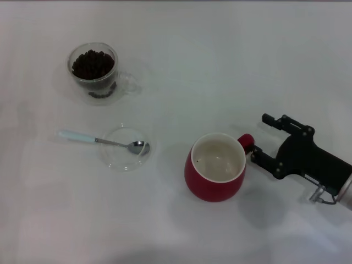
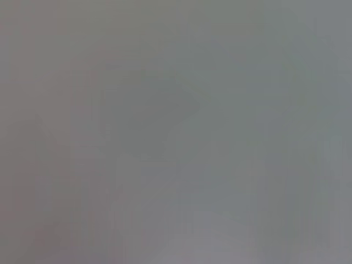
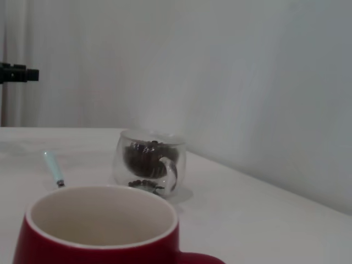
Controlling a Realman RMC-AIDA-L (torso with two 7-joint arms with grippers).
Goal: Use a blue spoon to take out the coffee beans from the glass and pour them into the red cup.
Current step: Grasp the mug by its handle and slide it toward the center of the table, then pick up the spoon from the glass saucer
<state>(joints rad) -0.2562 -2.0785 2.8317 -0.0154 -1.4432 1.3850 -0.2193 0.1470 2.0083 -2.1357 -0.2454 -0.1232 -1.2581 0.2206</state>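
The glass [image 1: 93, 71] stands at the far left, full of dark coffee beans [image 1: 92, 64]. The blue spoon [image 1: 104, 141] lies nearer me, its bowl resting in a flat clear dish [image 1: 125, 148] and its pale handle pointing left. The red cup [image 1: 215, 166] stands right of centre, cream inside, with one tiny dark speck in it. My right gripper [image 1: 260, 136] is open just right of the cup's handle [image 1: 246, 142], one finger on each side of it, holding nothing. In the right wrist view the red cup [image 3: 99, 231] is close, with the glass [image 3: 149, 162] and spoon handle [image 3: 53, 168] behind it. My left gripper just shows at the left edge of that view.
Everything sits on a plain white table [image 1: 231, 66]. The left wrist view shows only a blank grey surface. My left gripper's black finger [image 3: 16, 73] sticks in from the edge of the right wrist view, held up beyond the spoon.
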